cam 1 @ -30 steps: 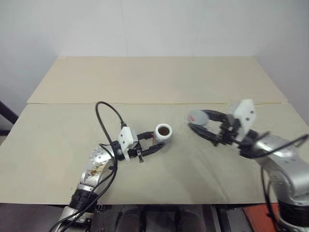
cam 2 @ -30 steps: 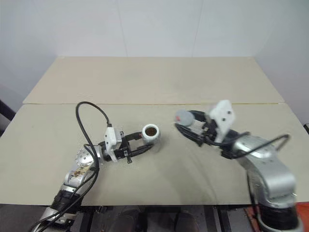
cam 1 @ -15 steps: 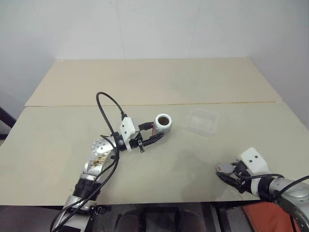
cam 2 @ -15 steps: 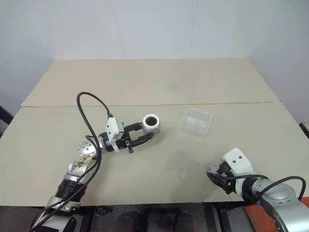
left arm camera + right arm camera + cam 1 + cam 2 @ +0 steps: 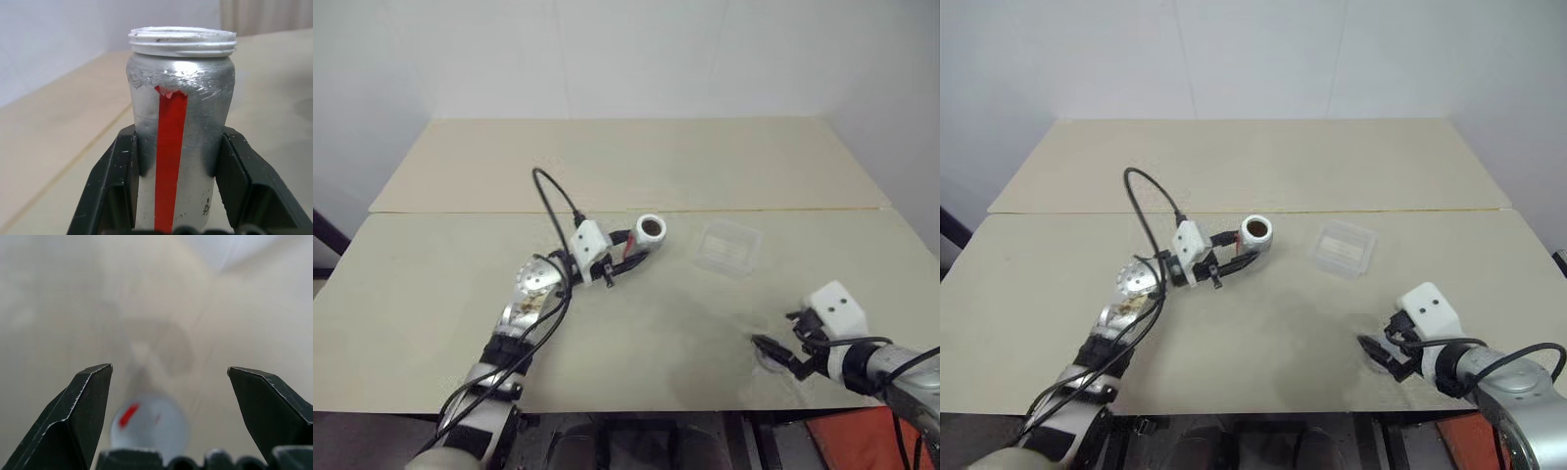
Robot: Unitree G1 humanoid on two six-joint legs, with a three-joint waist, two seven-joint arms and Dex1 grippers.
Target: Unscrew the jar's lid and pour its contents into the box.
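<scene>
My left gripper (image 5: 634, 247) is shut on the jar (image 5: 649, 231), a silvery cylinder with a red stripe (image 5: 169, 161). The jar's threaded rim is bare, and brown contents show in its mouth. It sits just left of the box (image 5: 728, 247), a shallow clear tray on the table. The lid (image 5: 149, 426), a grey disc with a small red mark, lies on the table by the front right edge. My right gripper (image 5: 168, 369) is open over the lid, its fingers wide apart and not touching it.
The beige table (image 5: 636, 166) has a seam running across its middle. Its front edge lies close below my right gripper (image 5: 773, 338). A black cable (image 5: 553, 191) loops up from my left wrist.
My right gripper has opened and let go of the lid near the front right edge. My left arm has carried the jar farther back and right, closer to the box.
</scene>
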